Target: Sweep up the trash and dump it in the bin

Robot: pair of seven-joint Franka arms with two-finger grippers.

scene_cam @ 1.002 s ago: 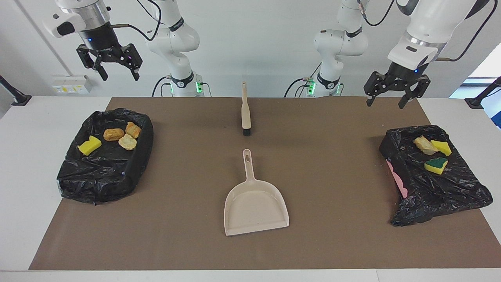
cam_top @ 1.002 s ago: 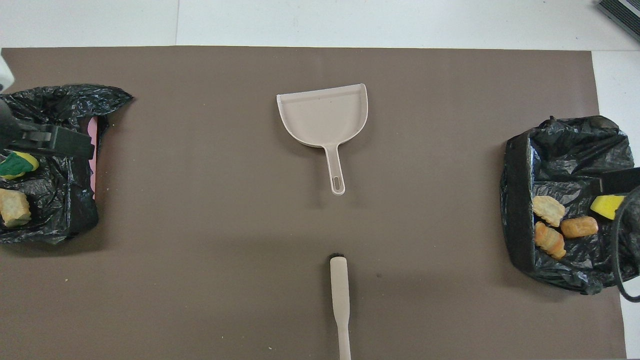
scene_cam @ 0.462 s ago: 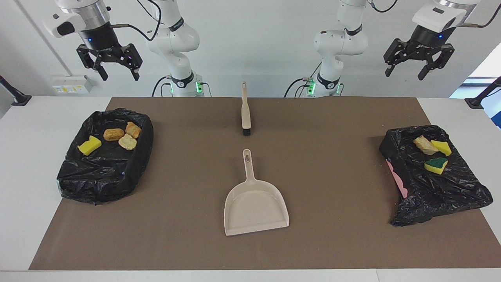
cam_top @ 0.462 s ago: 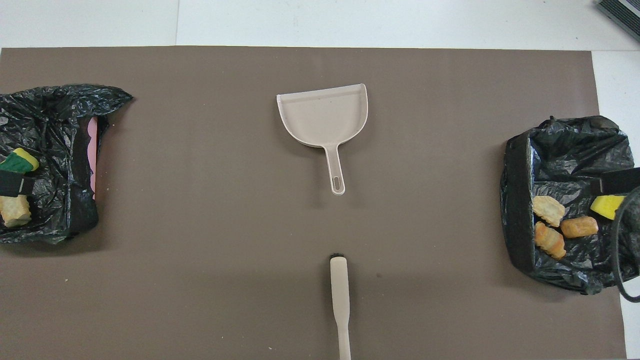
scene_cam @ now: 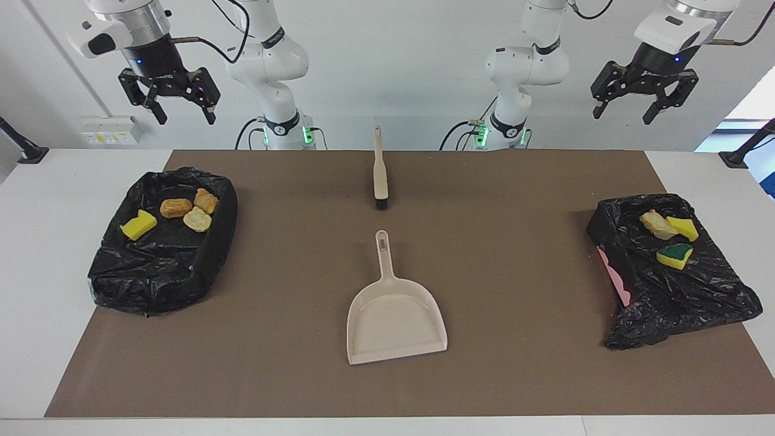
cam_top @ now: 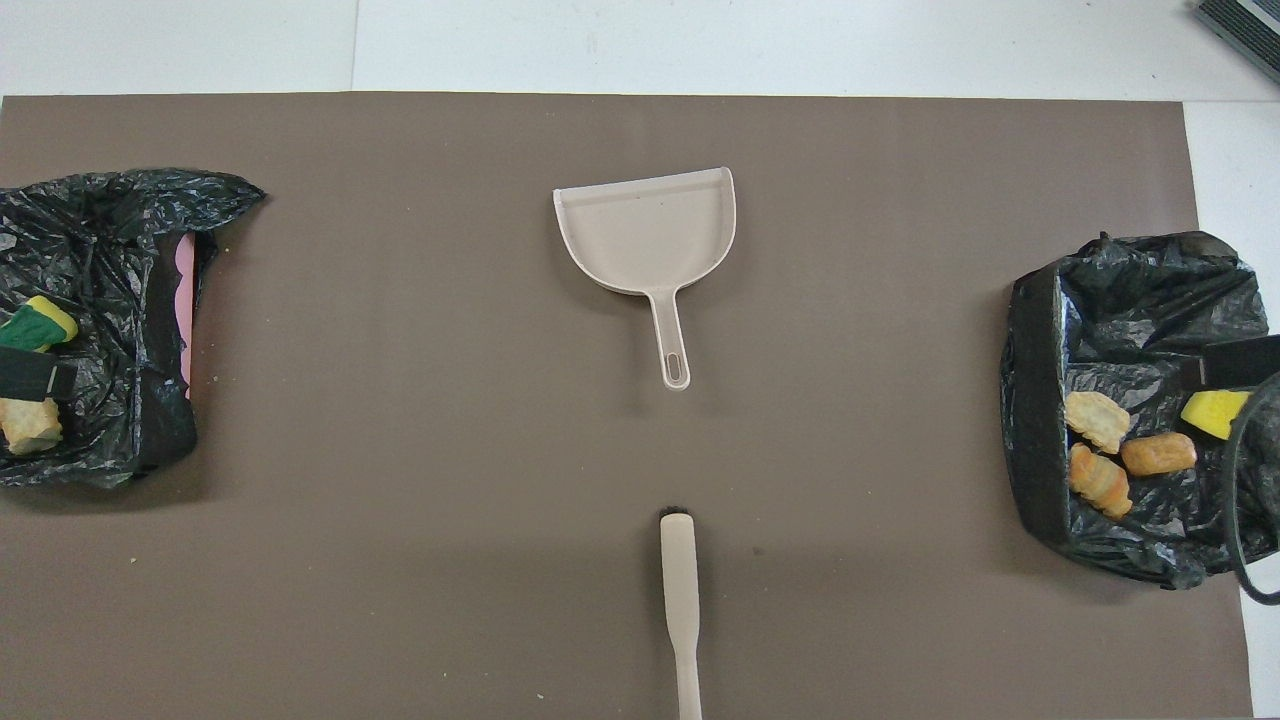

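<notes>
Left claw [scene_cam: 643,108]: up high, wide open, empty.
Right claw [scene_cam: 170,102]: raised, wide open, empty.
Trash [scene_cam: 180,213]: lying in both black-lined bins [scene_cam: 157,272], one at each end of the surface.

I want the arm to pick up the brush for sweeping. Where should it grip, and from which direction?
Probably the brush by its slim beige handle, the end nearer the robots, coming straight down with fingers across its width. It lies flat with its dark bristle end toward the dustpan, and the mat around the handle is bare.
</notes>
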